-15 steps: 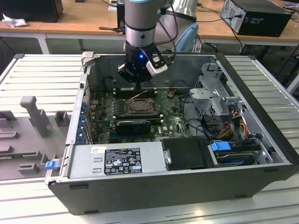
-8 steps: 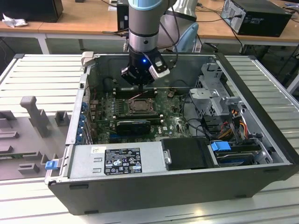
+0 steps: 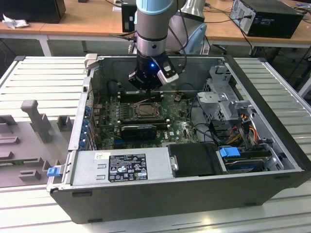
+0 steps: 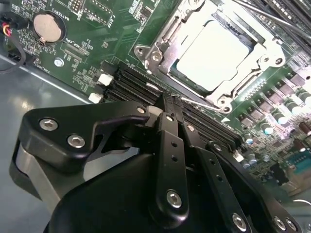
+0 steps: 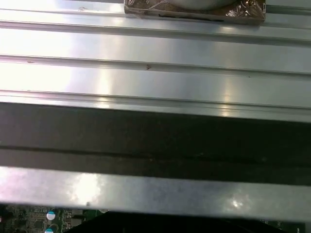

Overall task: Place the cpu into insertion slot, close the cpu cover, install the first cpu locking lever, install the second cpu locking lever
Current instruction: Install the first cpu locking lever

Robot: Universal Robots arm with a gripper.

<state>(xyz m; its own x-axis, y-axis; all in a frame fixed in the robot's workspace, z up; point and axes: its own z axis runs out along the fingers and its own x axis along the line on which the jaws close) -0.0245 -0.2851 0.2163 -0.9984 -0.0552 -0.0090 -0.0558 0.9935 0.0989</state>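
In the second wrist view the cpu [image 4: 214,57] lies flat in the socket at the upper right of the frame, its pale square top framed by the cover [image 4: 160,46], which looks folded down around it. I judge the chip is already seated and the cover closed over it. A thin wire lever [image 4: 204,103] runs along the socket's lower edge, just beside the black memory slots [image 4: 141,87], slanting from upper left down to lower right.

The gripper [image 4: 167,116] sits at the frame's lower centre. Its fingers are pressed together into 1 narrow black stack, pinching nothing. From the tips, the socket lies up and to the right, apart from them, with the memory slots between. The lever's long axis runs roughly across the line the fingers point along. A coin battery [image 4: 48,26] sits at the upper left.

In the exterior view the gripper [image 3: 148,87] hangs inside the open case [image 3: 272,116], just above and behind the socket [image 3: 145,110] at the frame's centre. The power supply [image 3: 121,167] lies at the lower front.
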